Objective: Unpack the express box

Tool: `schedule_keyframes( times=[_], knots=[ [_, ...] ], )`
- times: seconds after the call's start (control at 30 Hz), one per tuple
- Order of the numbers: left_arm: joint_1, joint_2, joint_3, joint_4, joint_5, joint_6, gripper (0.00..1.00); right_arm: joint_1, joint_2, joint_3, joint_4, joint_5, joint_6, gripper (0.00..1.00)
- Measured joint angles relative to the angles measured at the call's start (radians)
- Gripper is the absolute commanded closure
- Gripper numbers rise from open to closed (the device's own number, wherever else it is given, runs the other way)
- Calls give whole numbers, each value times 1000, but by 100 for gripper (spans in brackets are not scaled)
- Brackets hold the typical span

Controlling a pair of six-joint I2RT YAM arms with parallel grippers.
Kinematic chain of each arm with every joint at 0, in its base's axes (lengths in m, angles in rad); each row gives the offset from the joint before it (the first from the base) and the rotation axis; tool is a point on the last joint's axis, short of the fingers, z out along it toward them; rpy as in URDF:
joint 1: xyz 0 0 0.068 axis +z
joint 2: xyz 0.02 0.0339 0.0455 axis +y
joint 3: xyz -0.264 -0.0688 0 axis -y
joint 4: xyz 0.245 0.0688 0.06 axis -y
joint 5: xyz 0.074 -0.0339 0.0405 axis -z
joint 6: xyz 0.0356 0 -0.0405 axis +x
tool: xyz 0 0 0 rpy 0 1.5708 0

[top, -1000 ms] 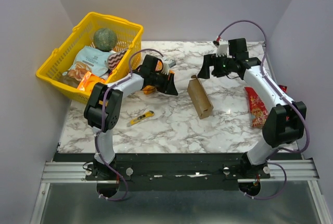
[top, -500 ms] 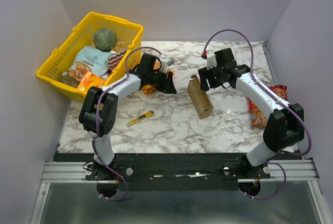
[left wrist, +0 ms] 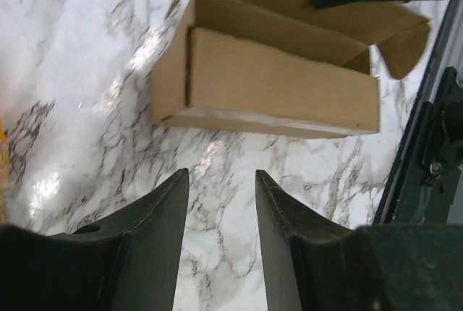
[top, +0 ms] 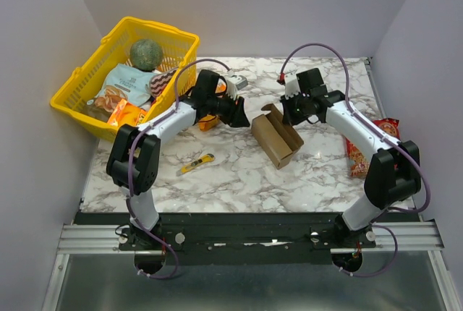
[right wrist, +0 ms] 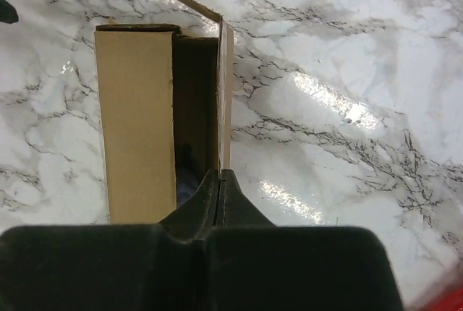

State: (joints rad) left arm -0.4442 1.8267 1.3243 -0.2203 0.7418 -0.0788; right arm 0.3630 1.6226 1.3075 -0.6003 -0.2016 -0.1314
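At desk centre, small brown cardboard box, probably light, crushable: right gripper jaws pinch its flap, the sensible hold; left gripper jaws spread.

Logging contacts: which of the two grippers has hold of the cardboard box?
The right gripper, fingers shut on the flap of the small brown cardboard box; the left gripper is open, apart from it.

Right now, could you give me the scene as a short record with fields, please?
express box: on the table, lid open
flap: raised, pinched at its edge
right claw: shut on the flap
left claw: open, near the box, holding nothing
contents: too dark to tell
yellow basket: far left, holds packets
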Motion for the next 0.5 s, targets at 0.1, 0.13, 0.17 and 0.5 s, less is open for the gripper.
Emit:
schedule_keyframes(
  times=[0.1,0.13,0.17,0.5],
  knots=[
    [-38,-42,7,48,31,32,51,0,-15,-15,0,-19,10,100],
    [-51,-49,11,63,38,42,52,0,-21,-21,0,-24,14,100],
    [-71,-54,22,76,48,55,52,0,-28,-27,1,-27,19,100],
    [-206,39,95,149,75,86,53,-5,-47,-50,2,-32,78,100]
  ],
)
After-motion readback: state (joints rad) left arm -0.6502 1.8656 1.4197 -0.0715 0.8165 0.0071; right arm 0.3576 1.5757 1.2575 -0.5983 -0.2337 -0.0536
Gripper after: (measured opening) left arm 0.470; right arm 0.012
